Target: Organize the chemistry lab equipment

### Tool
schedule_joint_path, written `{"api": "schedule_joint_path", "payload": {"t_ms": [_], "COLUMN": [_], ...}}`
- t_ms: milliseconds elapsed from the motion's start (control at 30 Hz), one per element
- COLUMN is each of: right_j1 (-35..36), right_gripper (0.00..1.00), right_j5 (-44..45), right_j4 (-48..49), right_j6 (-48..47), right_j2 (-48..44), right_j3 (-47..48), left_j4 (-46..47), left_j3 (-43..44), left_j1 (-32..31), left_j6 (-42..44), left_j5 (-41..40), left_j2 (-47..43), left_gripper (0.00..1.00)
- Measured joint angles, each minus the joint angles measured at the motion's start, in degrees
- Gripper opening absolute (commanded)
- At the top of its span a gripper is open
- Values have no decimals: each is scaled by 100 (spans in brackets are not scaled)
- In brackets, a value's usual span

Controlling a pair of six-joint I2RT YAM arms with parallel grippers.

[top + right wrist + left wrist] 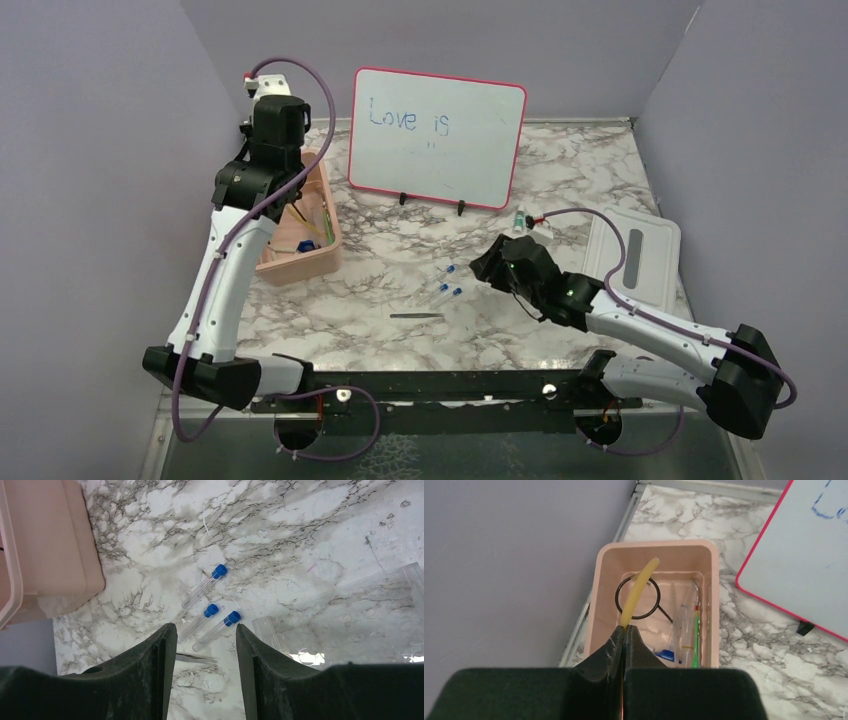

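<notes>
Left gripper (624,632): your fingers are pressed together, pinching the near end of the tan rubber tube (639,590).
Tube's path: it rises from your fingertips and curves ahead over the pink bin (654,545), its free end up in the air.
Below and ahead of the left tips: the black wire ring (616,598) lies on the bin floor (the tube crosses it in the wrist view).
Right of the ring, inside the bin: a green stick with a red tip (696,640), a blue cap (667,654) and some clear tubes, too jumbled to count.
Ahead and right, beyond the bin: the whiteboard (794,555).
Right gripper (205,630): your fingers are spread and hold nothing, above the marble table (310,535).
Nearest, low between the fingers: the thin rod (197,658).
Just ahead of it: two blue-capped tubes (216,630) side by side.
A little farther: a third capped tube (202,586), apart from the pair.
Off your right finger: a clear plastic tray (350,610).
Far left: the bin's outer corner.
</notes>
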Motion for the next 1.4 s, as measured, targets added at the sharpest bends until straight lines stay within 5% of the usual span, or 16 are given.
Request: {"api": "schedule_joint_path", "payload": {"t_ms": [767, 1400], "right_j1": [0, 0], "right_gripper": [51, 50], "right_j5": [-7, -57], "right_j4": [0, 7], "right_j6": [-2, -2], "right_j2": [37, 74], "right_j3": [-2, -2], "left_j4": [813, 765], "left_j3": [-1749, -240], "left_j1": [457, 507], "left_j6": [-109, -111], "left_j5": [111, 470], "left_j2": [520, -756], "left_gripper": [0, 0]}}
